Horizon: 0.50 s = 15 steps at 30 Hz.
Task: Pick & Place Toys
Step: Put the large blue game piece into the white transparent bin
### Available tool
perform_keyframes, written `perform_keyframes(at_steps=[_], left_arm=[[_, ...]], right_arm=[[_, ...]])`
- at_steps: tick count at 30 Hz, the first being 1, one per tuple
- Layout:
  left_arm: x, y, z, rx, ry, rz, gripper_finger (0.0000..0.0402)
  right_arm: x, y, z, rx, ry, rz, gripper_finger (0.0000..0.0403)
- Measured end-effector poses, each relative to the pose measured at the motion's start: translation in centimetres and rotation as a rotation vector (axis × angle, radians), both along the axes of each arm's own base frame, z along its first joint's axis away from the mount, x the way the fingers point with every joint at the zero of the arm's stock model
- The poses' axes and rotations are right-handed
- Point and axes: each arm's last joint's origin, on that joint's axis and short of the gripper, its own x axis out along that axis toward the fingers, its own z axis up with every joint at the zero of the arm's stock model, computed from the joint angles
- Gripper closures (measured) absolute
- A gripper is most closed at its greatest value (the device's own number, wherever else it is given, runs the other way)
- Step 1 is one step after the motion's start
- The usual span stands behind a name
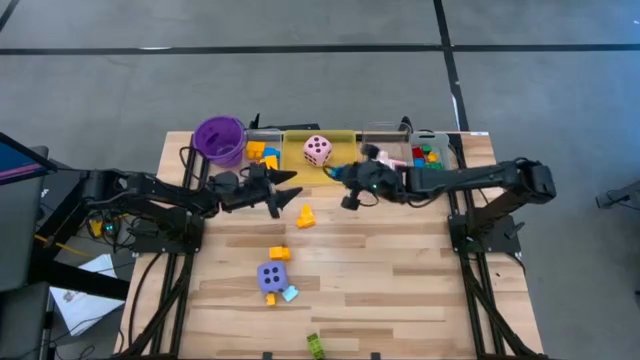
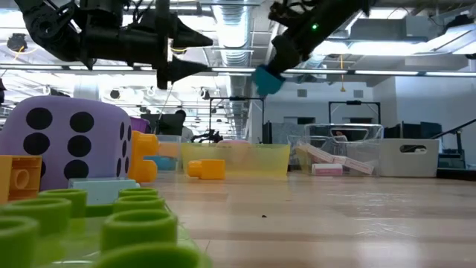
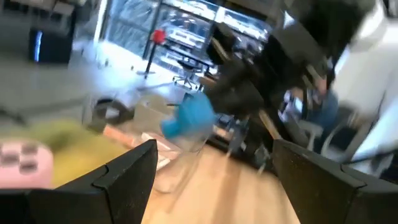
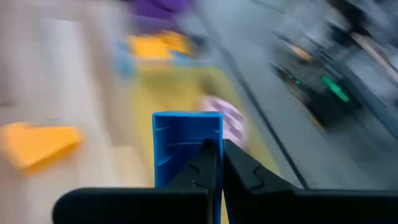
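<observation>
My right gripper [image 1: 348,196] hangs high over the table's middle, just in front of the yellow tray [image 1: 345,137], shut on a blue block [image 4: 185,144]. The same blue block [image 2: 268,80] shows well above the tabletop in the low view. My left gripper [image 1: 290,190] stands open and level a little to its left, its fingers pointing at the right gripper with nothing between them. A pink die [image 1: 318,150] lies in the yellow tray. On the table lie three orange blocks [image 1: 305,215] [image 1: 279,254], a purple die [image 1: 272,277], a light blue block [image 1: 290,294] and a green block [image 1: 315,345]. My right gripper holds the blue block by one side wall [image 4: 217,134], pinched between the two fingers; one finger seems to be inside the block's hollow and the other outside. The fingers slant downward, coming from the table's right. The block hangs clear of the table, its open side toward the wrist camera.
Along the far edge stand a purple cup [image 1: 220,140], a clear tray with yellow and orange blocks [image 1: 262,152], a clear tray with pink cards [image 1: 385,152] and one with red, green and blue blocks [image 1: 430,155]. Bare wood lies at the near right.
</observation>
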Motion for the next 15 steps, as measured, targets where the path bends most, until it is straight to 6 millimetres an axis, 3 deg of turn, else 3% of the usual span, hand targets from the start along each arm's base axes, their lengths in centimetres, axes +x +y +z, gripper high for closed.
perform_keyframes(at_steps=[4,8,10,15], left_arm=[[-0.2,1.1,-0.3,-0.232,-0.053,-0.011,0.0092],[-0.3,1.5,-0.6,-0.275,-0.012,-0.113,0.0092],[-0.3,1.5,-0.6,-0.207,0.007,-0.151,0.0092],[-0.1,0.8,-0.6,0.241,0.124,-0.145,0.0092]], right_arm=[[1.6,-0.3,-0.8,-0.032,0.016,0.259,0.0403],[2.7,0.1,-1.1,-0.096,-0.008,0.354,0.0403],[2.8,0.4,-1.1,-0.121,-0.004,0.374,0.0403],[2.8,0.7,-0.7,-0.129,-0.031,0.379,0.0403]])
